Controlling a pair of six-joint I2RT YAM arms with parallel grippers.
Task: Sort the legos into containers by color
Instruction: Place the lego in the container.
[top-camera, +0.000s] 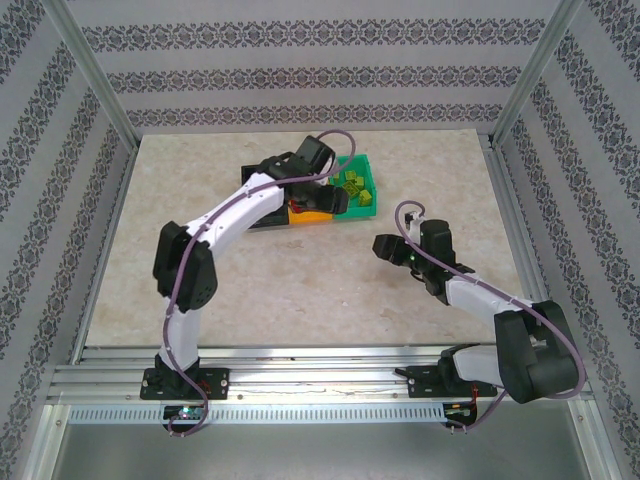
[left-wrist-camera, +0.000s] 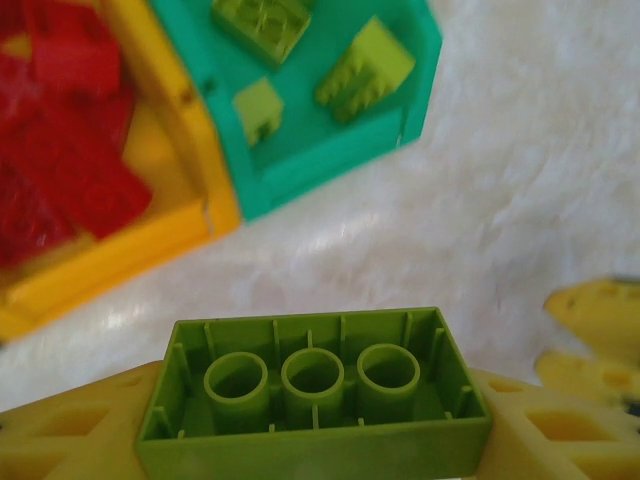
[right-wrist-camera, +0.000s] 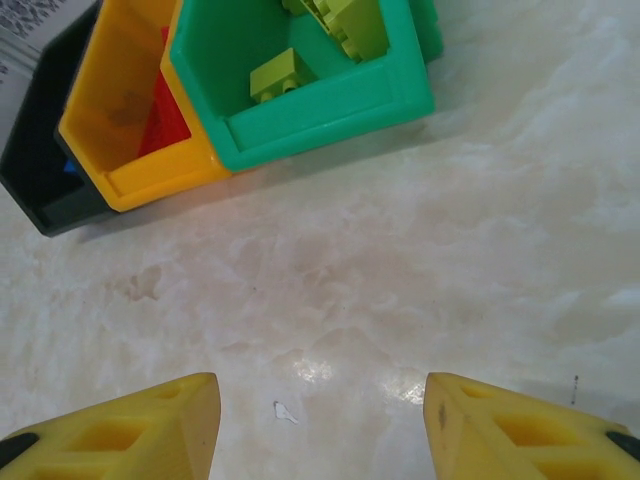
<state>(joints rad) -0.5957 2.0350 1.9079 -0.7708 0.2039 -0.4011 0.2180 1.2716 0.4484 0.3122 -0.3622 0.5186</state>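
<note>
If released here: lime brick (left-wrist-camera: 315, 395), clamped in left hand (left-wrist-camera: 315, 445), short of green bin (left-wrist-camera: 330, 170); risk of landing on desk (right-wrist-camera: 400, 250) or in orange-yellow bin (left-wrist-camera: 130, 262). Right hand (right-wrist-camera: 320, 420): apart, empty, over desk.

Built of white link shells (top-camera: 235, 212) and black joint housings (top-camera: 188, 275); trailed by mauve cables (top-camera: 338, 133) looping alongside; tipped with yellow plastic fingers (right-wrist-camera: 120, 435) with square recesses.
</note>
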